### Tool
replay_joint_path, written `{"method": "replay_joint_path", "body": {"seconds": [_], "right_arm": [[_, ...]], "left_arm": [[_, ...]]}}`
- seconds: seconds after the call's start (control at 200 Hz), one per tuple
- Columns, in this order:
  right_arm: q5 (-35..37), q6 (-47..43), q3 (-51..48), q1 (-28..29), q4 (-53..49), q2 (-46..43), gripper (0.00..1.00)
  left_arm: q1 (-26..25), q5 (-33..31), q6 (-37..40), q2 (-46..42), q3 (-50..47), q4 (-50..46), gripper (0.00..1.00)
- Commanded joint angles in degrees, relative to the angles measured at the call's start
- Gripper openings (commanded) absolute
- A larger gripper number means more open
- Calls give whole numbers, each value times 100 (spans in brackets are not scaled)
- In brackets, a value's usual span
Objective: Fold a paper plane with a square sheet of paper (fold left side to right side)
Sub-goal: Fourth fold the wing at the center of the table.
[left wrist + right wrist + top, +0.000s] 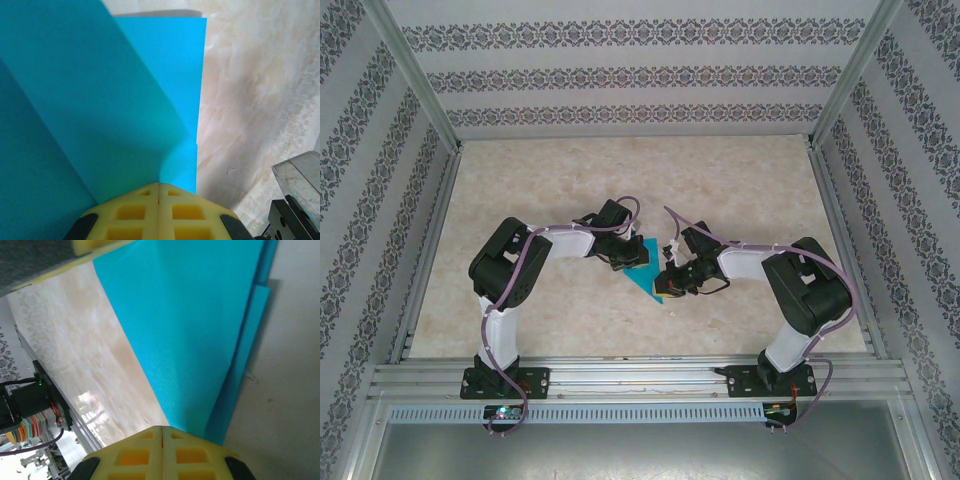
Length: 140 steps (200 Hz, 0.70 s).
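Both jaws pressed together, left gripper (159, 185), right gripper (162, 428), touching folded paper (646, 272) — layered at wrists.

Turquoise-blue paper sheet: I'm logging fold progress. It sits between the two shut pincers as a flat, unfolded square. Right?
Not unfolded. The left wrist view shows the turquoise-blue paper sheet already folded, a diagonal-edged flap over a lower layer. It does sit between the shut left pincer and right pincer.
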Motion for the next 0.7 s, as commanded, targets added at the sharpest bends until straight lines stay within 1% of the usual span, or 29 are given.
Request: {"method": "replay_joint_path", "body": {"seconds": [0.0,0.305,0.694], "right_arm": [[175,-115,-71,77,-183,70,0],[308,-207,-62,87,-404,57,0],[292,-239,-97,95,-430,122,0]], "left_arm": [[54,-392,63,170,-247,-533,0],[56,-393,69,178,-238,-534,0],[72,-392,67,205,-233,-551,0]]}}
